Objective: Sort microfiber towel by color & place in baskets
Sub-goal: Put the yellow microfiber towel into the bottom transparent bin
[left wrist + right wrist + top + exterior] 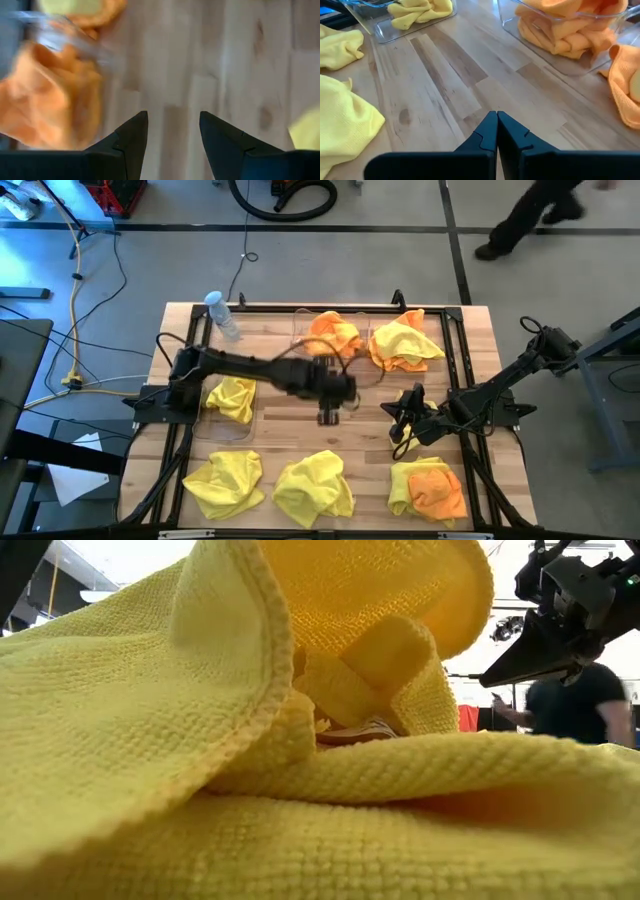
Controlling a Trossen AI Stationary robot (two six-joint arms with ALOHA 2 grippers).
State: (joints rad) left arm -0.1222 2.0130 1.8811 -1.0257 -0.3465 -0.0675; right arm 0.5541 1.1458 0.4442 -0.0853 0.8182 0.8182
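Left end effector [328, 416] spread, empty, over bare bench [290, 435] mid-area, beside orange basket [325, 340], likely just unloaded. Right end effector [400, 420] pressed together, waiting. Yellow basket [228, 402] holds one towel; loose towels [315, 485] along near edge.

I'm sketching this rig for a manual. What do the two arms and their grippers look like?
Both arms are dark, nearly black, built of slim jointed links, with thin black cables looping along them. The left gripper ends in two matte dark, wedge-shaped fingers tapering to angled tips. The right gripper has the same dark pointed fingers. No markings show on either.
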